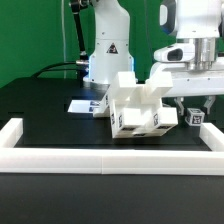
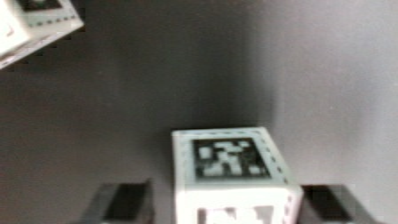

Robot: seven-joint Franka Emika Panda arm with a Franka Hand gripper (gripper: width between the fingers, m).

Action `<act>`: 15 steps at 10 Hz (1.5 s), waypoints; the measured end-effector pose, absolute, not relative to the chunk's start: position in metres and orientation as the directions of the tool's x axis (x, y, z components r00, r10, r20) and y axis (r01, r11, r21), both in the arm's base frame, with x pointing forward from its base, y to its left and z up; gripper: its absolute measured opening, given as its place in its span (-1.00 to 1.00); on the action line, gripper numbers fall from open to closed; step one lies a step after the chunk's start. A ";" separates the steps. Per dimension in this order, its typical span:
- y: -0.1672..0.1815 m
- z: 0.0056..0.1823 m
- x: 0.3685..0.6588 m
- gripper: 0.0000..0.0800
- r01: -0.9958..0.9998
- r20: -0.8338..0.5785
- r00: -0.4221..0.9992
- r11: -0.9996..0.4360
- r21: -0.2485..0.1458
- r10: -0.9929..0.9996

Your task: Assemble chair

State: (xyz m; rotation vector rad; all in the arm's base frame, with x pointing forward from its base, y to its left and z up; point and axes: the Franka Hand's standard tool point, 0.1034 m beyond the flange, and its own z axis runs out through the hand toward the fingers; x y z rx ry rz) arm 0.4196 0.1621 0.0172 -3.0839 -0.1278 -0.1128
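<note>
A black table (image 1: 40, 105) carries everything. Near its middle stands the partly built chair (image 1: 138, 110), 1 white blocky cluster with square tags on its faces. The marker board (image 1: 85, 105) lies flat just beside the chair, on the exterior view's left. 1 small white tagged block (image 1: 193, 117) sits near the chair's opposite side. A low white border frame (image 1: 110, 157) runs in front of the chair and turns back at both ends.

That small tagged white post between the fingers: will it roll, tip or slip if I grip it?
The post looks rigid and square-sided, so it probably won't roll or flex. Its flat matte sides should give the fingers fair purchase. It looks small, likely light, so a one-sided nudge may slide or tip it.
</note>
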 end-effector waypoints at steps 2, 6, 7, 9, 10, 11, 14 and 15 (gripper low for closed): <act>0.163 0.017 0.419 0.57 0.077 0.074 0.995 -0.996 -0.050 0.073; 0.172 0.042 0.416 0.62 0.053 0.065 0.997 -0.996 -0.073 0.049; 0.175 0.059 0.417 0.62 0.051 0.057 0.997 -0.995 -0.087 0.047; 0.169 0.095 0.427 0.62 0.048 0.059 0.997 -0.992 -0.115 0.041; 0.160 0.106 0.433 0.62 0.048 0.055 0.998 -0.991 -0.122 0.041; 0.151 0.121 0.445 0.62 0.051 0.051 0.998 -0.990 -0.131 0.045; 0.118 0.137 0.481 0.62 0.077 0.085 0.994 -0.988 -0.130 0.066; 0.120 0.136 0.480 0.62 0.076 0.083 0.994 -0.988 -0.131 0.066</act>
